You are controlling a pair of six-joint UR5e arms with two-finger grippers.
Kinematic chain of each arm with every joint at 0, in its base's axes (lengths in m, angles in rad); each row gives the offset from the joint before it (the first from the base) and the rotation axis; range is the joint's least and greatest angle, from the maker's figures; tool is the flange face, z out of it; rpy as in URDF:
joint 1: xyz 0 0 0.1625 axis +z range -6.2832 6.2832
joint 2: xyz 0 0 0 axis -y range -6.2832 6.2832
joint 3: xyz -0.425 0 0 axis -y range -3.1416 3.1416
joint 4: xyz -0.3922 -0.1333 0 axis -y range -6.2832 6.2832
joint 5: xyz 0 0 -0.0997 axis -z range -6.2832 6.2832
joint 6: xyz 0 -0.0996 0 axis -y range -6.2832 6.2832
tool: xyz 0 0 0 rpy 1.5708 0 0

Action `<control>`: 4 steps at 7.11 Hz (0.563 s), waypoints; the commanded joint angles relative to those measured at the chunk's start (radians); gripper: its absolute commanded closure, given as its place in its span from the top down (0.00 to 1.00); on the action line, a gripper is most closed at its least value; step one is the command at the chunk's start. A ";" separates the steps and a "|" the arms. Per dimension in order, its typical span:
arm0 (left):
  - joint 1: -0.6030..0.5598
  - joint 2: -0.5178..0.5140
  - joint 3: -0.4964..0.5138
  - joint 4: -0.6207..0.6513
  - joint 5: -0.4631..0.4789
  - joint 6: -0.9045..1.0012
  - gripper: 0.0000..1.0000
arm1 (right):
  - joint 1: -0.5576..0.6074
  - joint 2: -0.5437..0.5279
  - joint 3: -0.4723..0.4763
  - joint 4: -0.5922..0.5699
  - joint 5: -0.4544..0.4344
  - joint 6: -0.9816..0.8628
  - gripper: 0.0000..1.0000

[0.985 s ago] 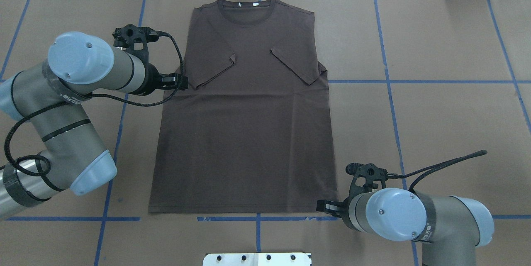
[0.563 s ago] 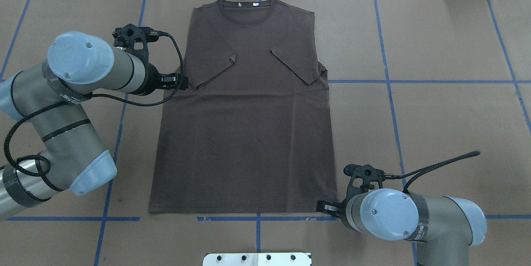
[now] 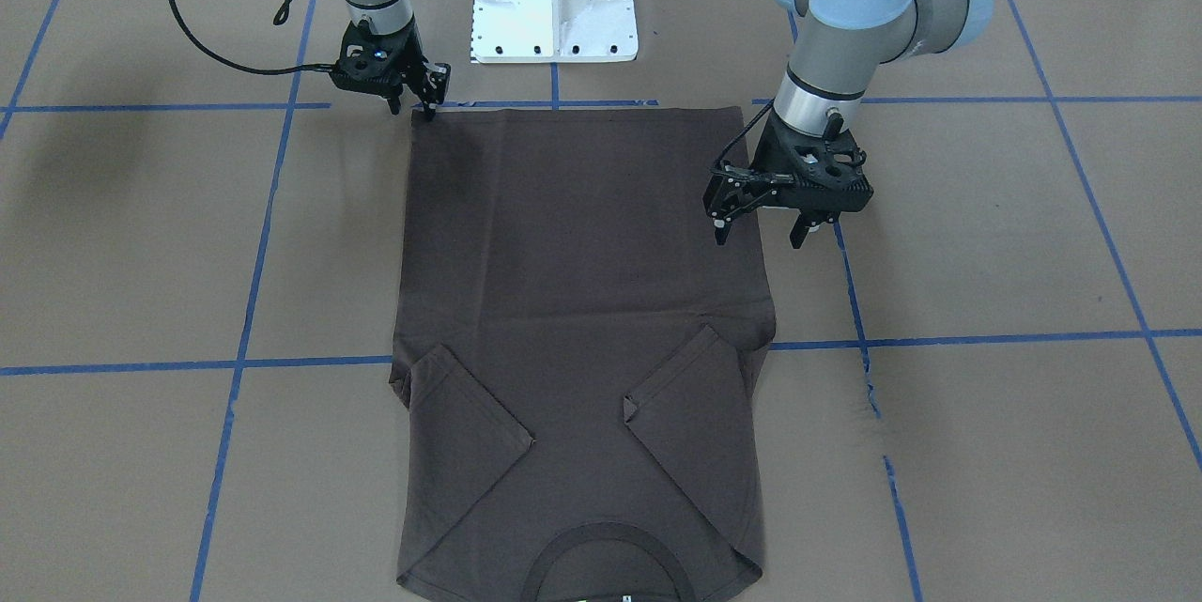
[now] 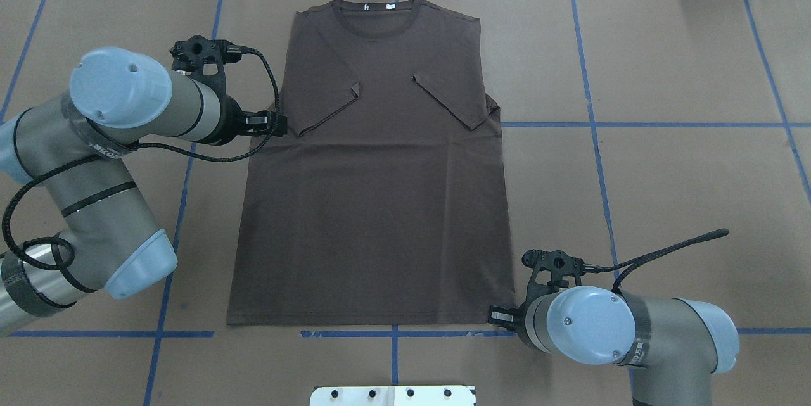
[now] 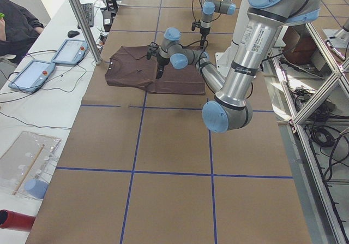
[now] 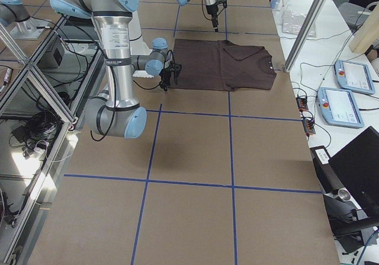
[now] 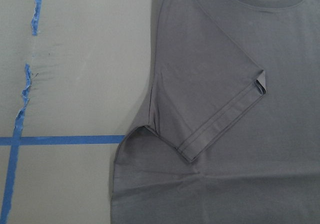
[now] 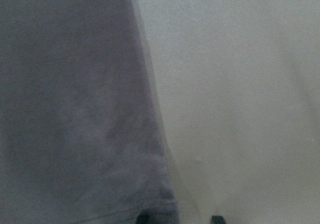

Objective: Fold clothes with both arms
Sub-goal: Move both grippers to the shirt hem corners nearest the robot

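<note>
**A:** Where does the T-shirt [image 4: 374, 203] lie?

**B:** Spread flat on the table [image 4: 665, 171], with both sleeves [image 4: 323, 105] folded in over the chest. Its hem [image 4: 374, 320] is the end next to the right fingers [image 3: 430, 102]; the collar [image 3: 601, 536] is at the end farthest from them.

**A:** And the right fingers themselves?

**B:** Low, at the hem corner on their own side. The wrist view shows two dark tips [image 8: 142, 218] apart, one over the cloth and one over bare table, with the shirt's side edge running between them. They are closing and grip nothing yet.

**A:** The left fingers [image 3: 721, 219]?

**B:** Spread wide and empty. They hang above the shirt's opposite side edge, one over the cloth and one out over the table. The folded sleeve lies just past them towards the collar. Whether they touch the cloth I cannot tell, but their wrist view looks down on the sleeve and armpit from some height.
</note>
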 commanded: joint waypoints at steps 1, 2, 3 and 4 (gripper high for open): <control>0.000 0.001 0.000 0.001 0.000 0.002 1.00 | 0.018 0.001 0.001 0.000 0.020 -0.016 0.00; 0.000 0.001 0.000 0.001 0.000 0.000 1.00 | 0.018 0.001 0.006 0.000 0.019 -0.015 0.00; 0.000 0.001 0.000 0.001 0.000 -0.002 1.00 | 0.023 0.001 0.016 0.002 0.011 -0.015 0.00; 0.000 0.013 -0.004 0.001 -0.002 -0.009 1.00 | 0.026 0.001 0.029 0.002 0.012 -0.015 0.00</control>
